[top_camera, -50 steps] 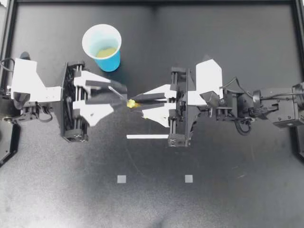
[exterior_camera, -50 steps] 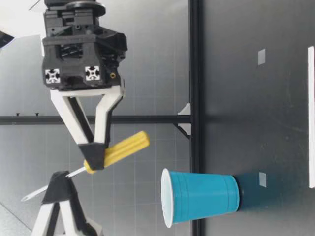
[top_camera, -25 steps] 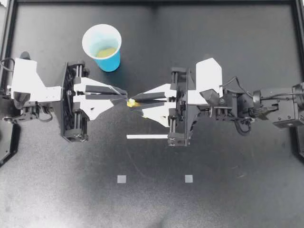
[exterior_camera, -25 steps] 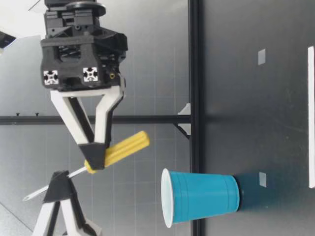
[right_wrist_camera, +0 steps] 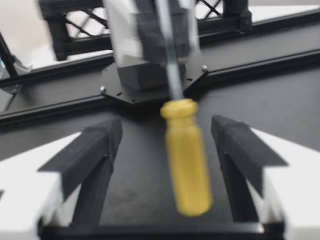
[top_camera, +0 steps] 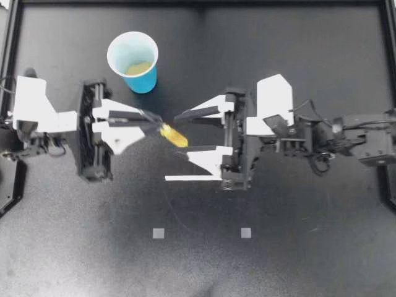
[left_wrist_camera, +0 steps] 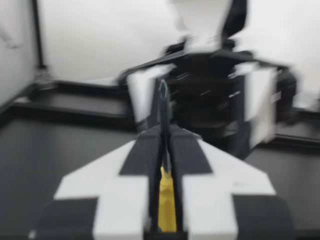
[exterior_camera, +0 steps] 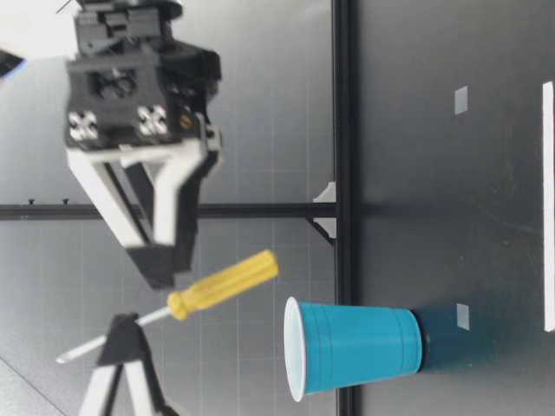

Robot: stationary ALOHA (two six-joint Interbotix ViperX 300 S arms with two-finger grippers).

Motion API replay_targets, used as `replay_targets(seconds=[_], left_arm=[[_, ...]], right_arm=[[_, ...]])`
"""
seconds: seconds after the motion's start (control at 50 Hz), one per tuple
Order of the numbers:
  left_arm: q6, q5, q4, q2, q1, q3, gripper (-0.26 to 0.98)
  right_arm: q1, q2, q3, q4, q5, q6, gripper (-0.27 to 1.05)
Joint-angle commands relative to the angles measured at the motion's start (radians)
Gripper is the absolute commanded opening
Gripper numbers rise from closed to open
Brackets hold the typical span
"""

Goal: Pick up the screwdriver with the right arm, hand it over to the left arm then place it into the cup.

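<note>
The screwdriver [top_camera: 172, 135] hangs above the table, held by its metal shaft in my shut left gripper [top_camera: 154, 120]. Its yellow handle [exterior_camera: 227, 281] slopes down toward the table. My right gripper [top_camera: 186, 134] stands open, its fingers [top_camera: 197, 113] either side of the handle and apart from it. The right wrist view shows the handle [right_wrist_camera: 186, 156] loose between the two dark pads [right_wrist_camera: 96, 145]. In the left wrist view a strip of yellow [left_wrist_camera: 167, 202] shows in the slit between the closed fingers [left_wrist_camera: 186, 159]. The blue cup [top_camera: 133, 61] stands upright behind my left gripper.
A white tape strip [top_camera: 192, 178] lies on the black table under my right gripper. Two small white squares [top_camera: 158, 233] [top_camera: 245, 233] sit nearer the front. A black frame rail [top_camera: 198, 3] borders the table.
My right gripper has opened wide and let go of the handle. My left gripper closed on the shaft and holds the screwdriver alone; the handle has sagged a little lower.
</note>
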Motion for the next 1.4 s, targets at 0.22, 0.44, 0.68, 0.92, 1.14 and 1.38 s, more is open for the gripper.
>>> replay_targets(seconds=[0.22, 0.44, 0.68, 0.92, 1.14, 1.38], left_arm=[[0.077, -0.003, -0.063, -0.095, 0.201, 0.064, 0.03], [0.152, -0.002, -0.110, -0.101, 0.347, 0.086, 0.03], [0.186, 0.002, -0.124, -0.055, 0.402, 0.071, 0.02], [0.175, 0.002, -0.127, -0.029, 0.402, 0.067, 0.07], [0.175, 0.012, -0.127, -0.029, 0.400, 0.066, 0.38], [0.175, 0.041, -0.123, -0.029, 0.402, 0.049, 0.54]], right_arm=[[-0.008, -0.155, 0.095, 0.006, -0.048, -0.002, 0.71], [-0.009, -0.199, 0.135, 0.008, -0.049, 0.000, 0.71], [-0.009, -0.212, 0.147, 0.008, -0.049, 0.000, 0.70], [-0.009, -0.212, 0.147, 0.009, -0.049, 0.002, 0.70], [-0.009, -0.212, 0.147, 0.008, -0.049, 0.003, 0.70], [-0.009, -0.212, 0.146, 0.008, -0.049, 0.003, 0.70]])
